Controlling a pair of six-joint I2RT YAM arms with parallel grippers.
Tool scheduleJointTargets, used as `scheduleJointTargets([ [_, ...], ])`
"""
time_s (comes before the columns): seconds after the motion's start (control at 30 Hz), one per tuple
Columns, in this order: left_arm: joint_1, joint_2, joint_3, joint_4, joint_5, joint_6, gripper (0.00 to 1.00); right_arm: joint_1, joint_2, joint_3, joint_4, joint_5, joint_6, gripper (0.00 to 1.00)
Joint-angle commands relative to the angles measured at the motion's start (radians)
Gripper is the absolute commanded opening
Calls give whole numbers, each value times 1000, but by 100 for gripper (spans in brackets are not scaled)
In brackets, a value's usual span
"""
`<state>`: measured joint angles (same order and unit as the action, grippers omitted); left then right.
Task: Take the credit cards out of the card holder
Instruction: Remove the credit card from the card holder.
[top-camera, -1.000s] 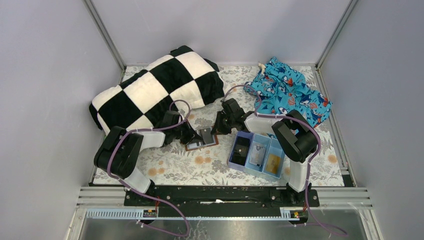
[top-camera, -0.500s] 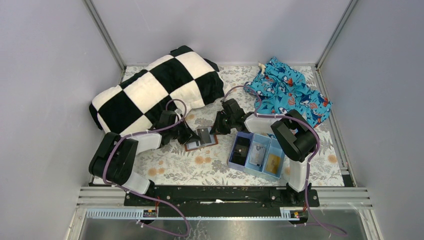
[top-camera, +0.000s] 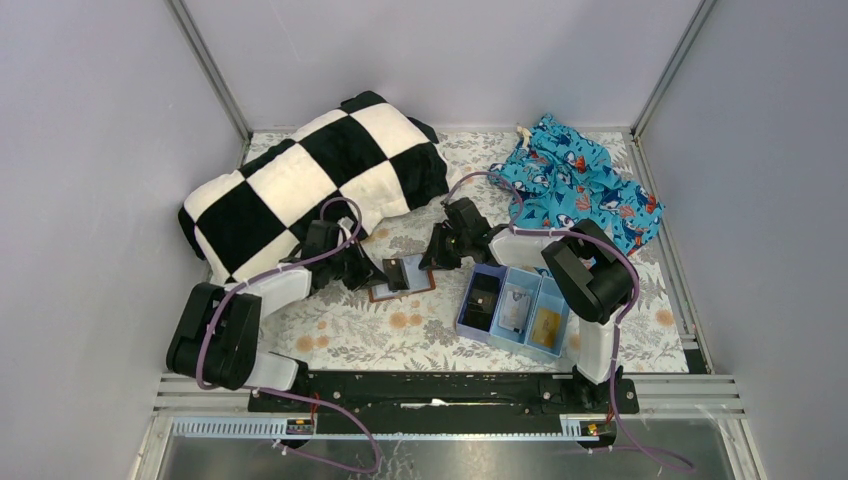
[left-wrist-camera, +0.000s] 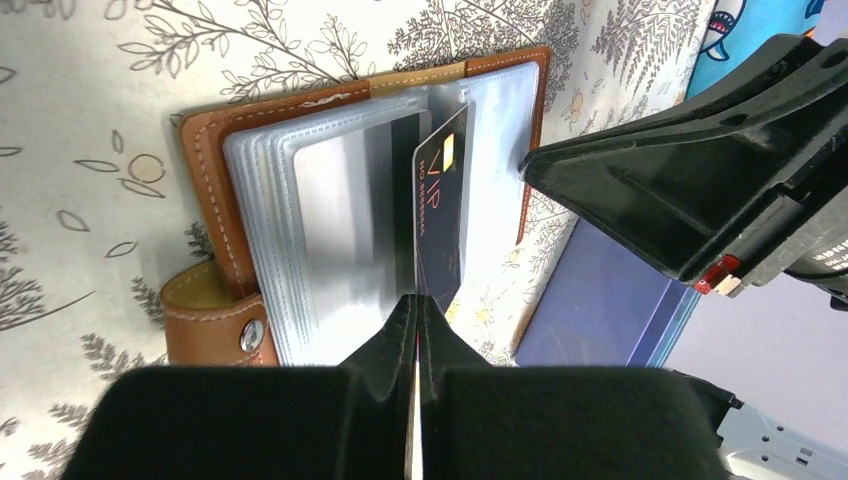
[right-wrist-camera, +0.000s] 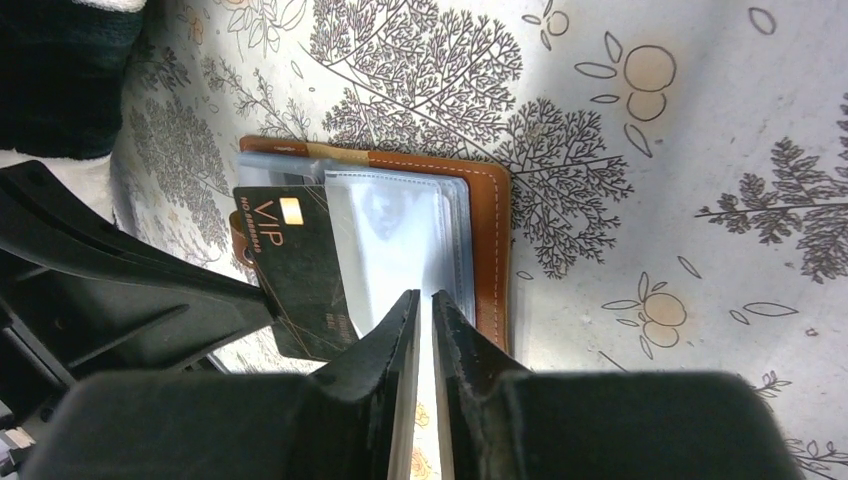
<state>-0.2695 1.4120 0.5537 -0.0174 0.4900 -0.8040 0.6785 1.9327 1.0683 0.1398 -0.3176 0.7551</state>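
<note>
The brown leather card holder (top-camera: 392, 292) lies open on the flowered cloth, its clear sleeves fanned out (left-wrist-camera: 215, 200) (right-wrist-camera: 490, 250). A black credit card marked VIP (left-wrist-camera: 445, 220) (right-wrist-camera: 295, 270) stands on edge, mostly out of a sleeve. My left gripper (left-wrist-camera: 417, 300) (top-camera: 385, 272) is shut on its near edge. From the other side my right gripper (right-wrist-camera: 420, 295) (top-camera: 432, 262) pinches the clear sleeves, jaws a thin slit apart. More credit cards lie in the light blue tray: black ones, a pale one (top-camera: 515, 308) and an orange-gold one (top-camera: 546, 322).
The light blue three-compartment tray (top-camera: 505, 337) (left-wrist-camera: 600, 310) sits right of the holder, with black cards in its left compartment. A black-and-white checked pillow (top-camera: 310, 185) lies behind on the left. A blue patterned cloth (top-camera: 585, 185) is at the back right.
My left arm has drawn back to the left, its elbow swinging outward, and the black card has come with it mostly out of the sleeve. The right arm has stayed put.
</note>
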Motion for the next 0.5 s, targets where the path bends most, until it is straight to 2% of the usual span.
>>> scheduleJointTargets([
  [0.0,27,-62,4,-53,3,58,0,-3,-6,-1,-50,-32,-33,18],
  [0.27,49,-85,20,-81,10,84,0,16,-64,32,-25,-47,-61,30],
  [0.47,50,-69,33,-61,28,75,0,49,-17,65,-18,-96,-60,31],
])
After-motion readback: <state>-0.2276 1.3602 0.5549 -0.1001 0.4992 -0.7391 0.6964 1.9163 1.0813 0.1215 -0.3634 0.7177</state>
